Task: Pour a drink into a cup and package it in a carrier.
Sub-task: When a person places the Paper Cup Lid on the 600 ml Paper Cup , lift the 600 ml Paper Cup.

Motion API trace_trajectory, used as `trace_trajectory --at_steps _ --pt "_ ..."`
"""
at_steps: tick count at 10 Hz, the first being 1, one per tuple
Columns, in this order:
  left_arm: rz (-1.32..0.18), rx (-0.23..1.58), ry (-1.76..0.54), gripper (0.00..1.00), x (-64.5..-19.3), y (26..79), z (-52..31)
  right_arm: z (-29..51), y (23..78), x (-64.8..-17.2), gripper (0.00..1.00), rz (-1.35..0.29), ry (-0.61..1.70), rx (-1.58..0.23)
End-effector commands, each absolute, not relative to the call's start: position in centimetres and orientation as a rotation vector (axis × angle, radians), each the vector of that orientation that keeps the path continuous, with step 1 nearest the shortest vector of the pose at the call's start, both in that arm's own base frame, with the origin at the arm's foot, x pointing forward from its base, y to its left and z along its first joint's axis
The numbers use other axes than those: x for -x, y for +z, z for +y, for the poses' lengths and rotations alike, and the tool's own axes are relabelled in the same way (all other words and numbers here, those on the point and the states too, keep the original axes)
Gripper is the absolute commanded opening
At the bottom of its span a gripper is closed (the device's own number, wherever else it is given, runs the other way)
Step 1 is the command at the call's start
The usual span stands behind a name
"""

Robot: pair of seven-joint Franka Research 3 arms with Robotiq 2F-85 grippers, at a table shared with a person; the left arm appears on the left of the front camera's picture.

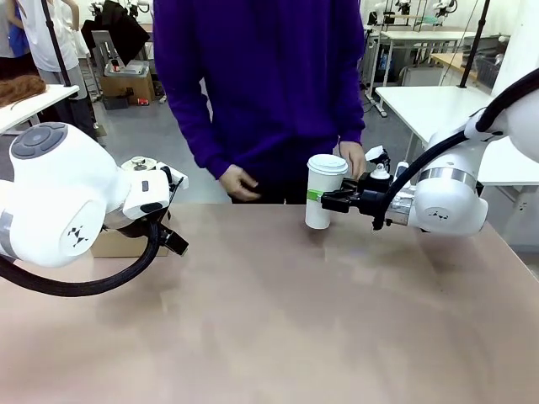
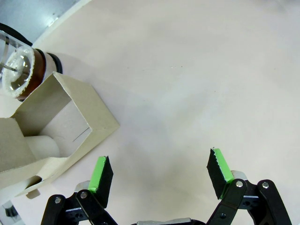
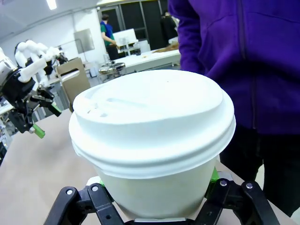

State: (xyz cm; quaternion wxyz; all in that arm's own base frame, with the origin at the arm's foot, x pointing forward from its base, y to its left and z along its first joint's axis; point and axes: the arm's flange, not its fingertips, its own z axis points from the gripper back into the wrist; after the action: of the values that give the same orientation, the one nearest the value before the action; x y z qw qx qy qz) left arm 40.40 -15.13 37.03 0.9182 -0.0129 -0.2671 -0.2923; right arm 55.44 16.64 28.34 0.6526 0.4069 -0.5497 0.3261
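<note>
My right pincer (image 1: 317, 196) was clenched on the cup (image 1: 325, 175), one green pad pressed to its side partway down the wall. The cup was tall, plain white paper, narrowing toward its base, and capped with a white domed lid; in my right wrist view the lid's raised rim and a shallow moulded dip near its edge showed, but any embossing there was too faint to read. It stood upright at the far side of the tabletop (image 1: 295, 320), right of the middle, just in front of a person in a purple top (image 1: 261, 84). One of the person's hands (image 1: 354, 158) was close behind it. I could not tell whether its base rested on the tabletop or sat just above it. My left pincer (image 2: 160, 171) hung released, its jaws wide apart over bare tabletop. Near it lay the brown cardboard carrier (image 2: 89, 110), one open compartment facing the wrist camera with something pale and rounded inside that I could not make out; its far end was cut off by the picture's edge. Just beside the carrier stood the glass press pot (image 2: 18, 70), only partly in view, with the dark brown drink (image 2: 40, 70) showing through its wall.
</note>
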Motion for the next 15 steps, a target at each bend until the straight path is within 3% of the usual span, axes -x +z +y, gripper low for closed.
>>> trace_trajectory --at_steps 1,8,13,15 --pt "-0.55 0.028 -0.601 1.0 -40.4 37.1 -15.1 16.9 28.8 -55.5 0.8 -1.257 0.733 -0.92" --pt "-0.55 0.028 -0.601 1.0 -40.4 37.1 -15.1 16.6 28.3 -55.4 0.8 -1.248 0.74 -0.924" --pt "-0.55 0.028 -0.601 1.0 -40.4 37.1 -15.1 12.1 39.5 -53.6 0.8 -1.272 0.809 -0.91" --pt "-0.55 0.028 -0.601 1.0 -40.4 37.1 -15.1 9.5 44.7 -50.6 0.8 -1.284 0.832 -0.922"
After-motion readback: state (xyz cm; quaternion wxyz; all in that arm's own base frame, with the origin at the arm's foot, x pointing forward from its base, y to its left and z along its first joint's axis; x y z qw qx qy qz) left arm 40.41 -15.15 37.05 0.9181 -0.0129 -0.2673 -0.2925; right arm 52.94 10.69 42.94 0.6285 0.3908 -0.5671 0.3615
